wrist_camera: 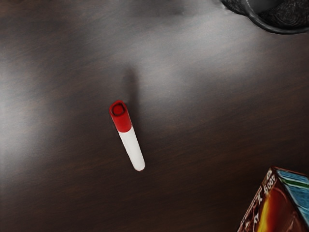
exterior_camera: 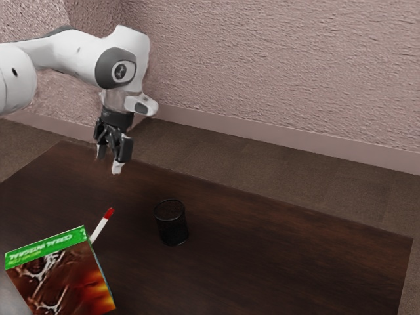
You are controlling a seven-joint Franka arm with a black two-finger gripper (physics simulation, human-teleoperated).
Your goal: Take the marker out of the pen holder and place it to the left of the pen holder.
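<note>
The gripper [exterior_camera: 109, 161] hangs above the table, its two fingers apart with nothing visible between them. Below it is the marker [exterior_camera: 100, 228], white with a red cap, outside the pen holder; a box hides its lower end in the exterior view. In the wrist view the marker [wrist_camera: 128, 137] shows its cap end toward the camera; whether it lies flat or stands tilted I cannot tell. The black mesh pen holder [exterior_camera: 172, 224] stands upright, apart from the marker, toward the exterior view's right. Part of the pen holder [wrist_camera: 280, 26] is at the wrist view's corner.
A green and brown food box [exterior_camera: 60, 274] stands close to the marker at the exterior view's lower left; its corner [wrist_camera: 270, 208] is also in the wrist view. The dark wooden table [exterior_camera: 282, 256] extends beyond the pen holder to the exterior view's right.
</note>
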